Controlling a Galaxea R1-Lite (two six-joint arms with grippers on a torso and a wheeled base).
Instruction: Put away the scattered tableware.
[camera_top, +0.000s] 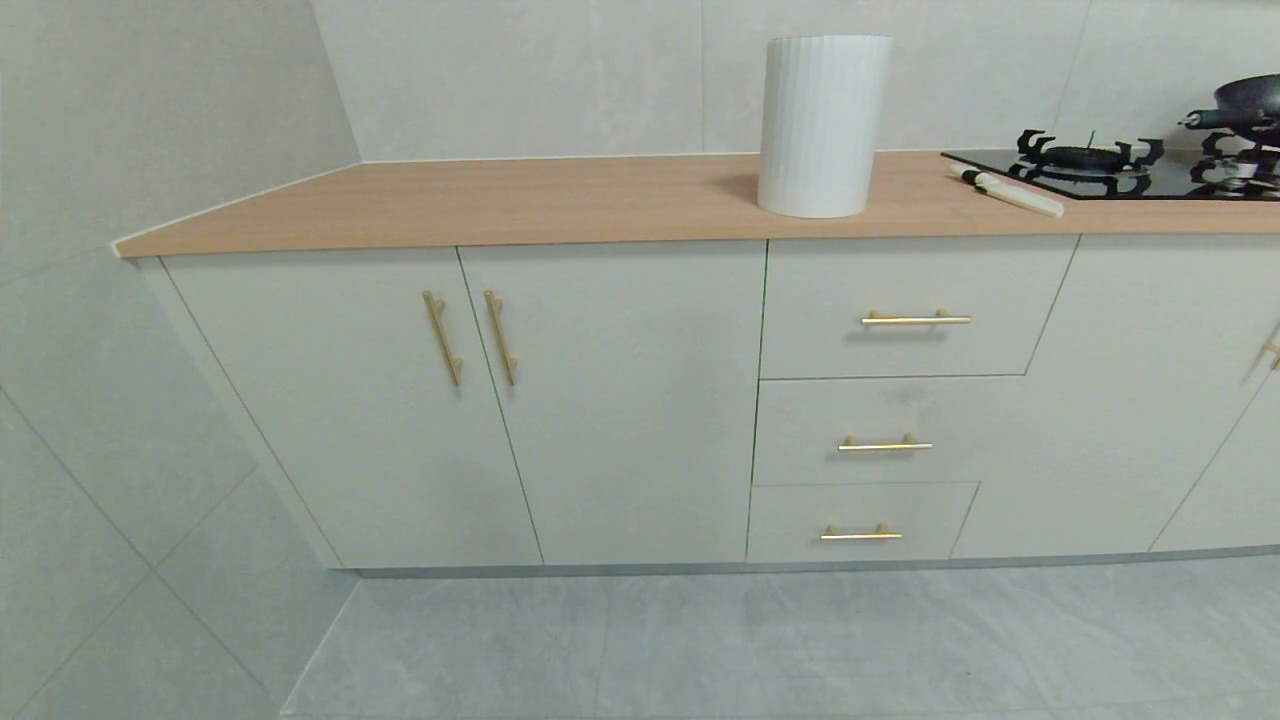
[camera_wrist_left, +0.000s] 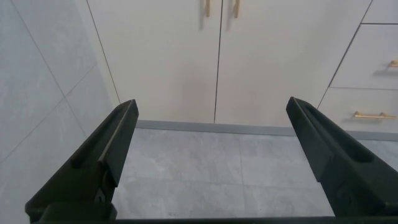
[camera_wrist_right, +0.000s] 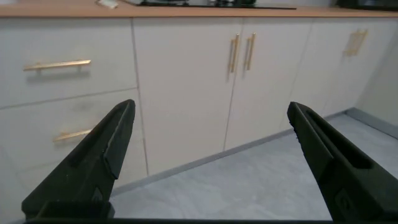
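A knife with a cream handle (camera_top: 1008, 191) lies on the wooden countertop (camera_top: 500, 200) beside the black hob (camera_top: 1130, 170). A tall white ribbed container (camera_top: 822, 125) stands on the counter to its left. My left gripper (camera_wrist_left: 211, 118) is open and empty, low over the grey floor in front of the double cabinet doors. My right gripper (camera_wrist_right: 211, 118) is open with nothing in it, facing the cabinet fronts and drawers; the knife's end (camera_wrist_right: 107, 4) shows on the counter edge above.
Three drawers with gold handles (camera_top: 915, 320) sit below the white container. Double cabinet doors (camera_top: 470, 400) are to their left. A dark pan (camera_top: 1250, 100) rests on the hob. A tiled wall closes the left side. Grey floor tiles (camera_top: 700, 640) lie in front.
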